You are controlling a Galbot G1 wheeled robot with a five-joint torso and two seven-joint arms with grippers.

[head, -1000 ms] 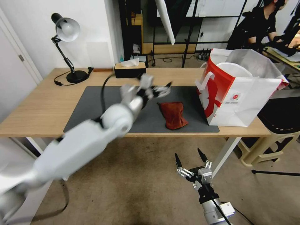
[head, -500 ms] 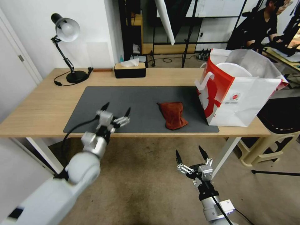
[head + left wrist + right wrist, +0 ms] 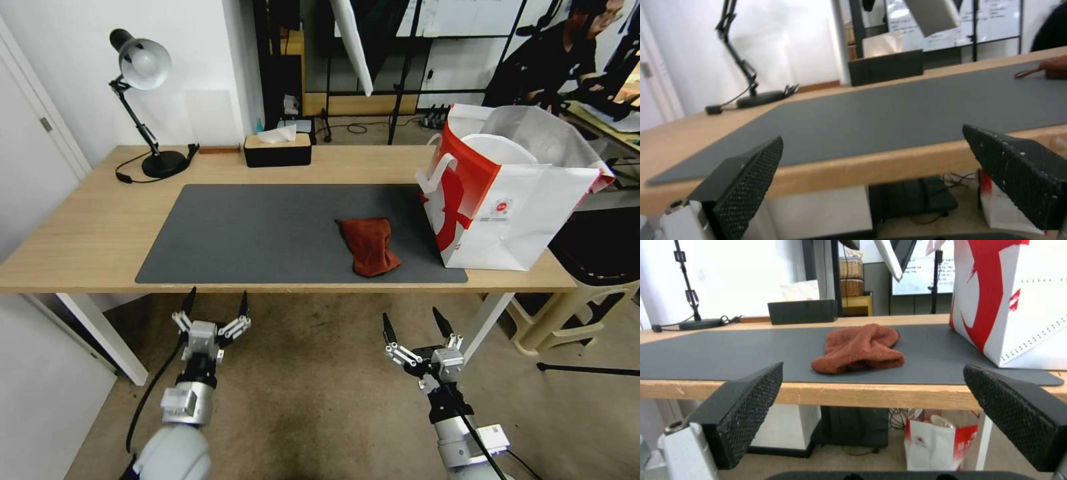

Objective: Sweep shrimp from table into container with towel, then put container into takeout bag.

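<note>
Across the long light-wood table [image 3: 87, 227] spreads a dark grey rectangular mat [image 3: 267, 233], and on its right half lies the crumpled rust-brown cloth towel [image 3: 370, 245], touching nothing. Just beside it at the table's right end stands the large white paper takeout bag [image 3: 520, 200] with its red side panel, upright and open at the top. Both my arms are held just in front of the near table edge, at about table-top height: my left gripper [image 3: 215, 310] spread wide with nothing in it, my right gripper [image 3: 415, 327] equally wide and bare, aimed toward the towel.
</note>
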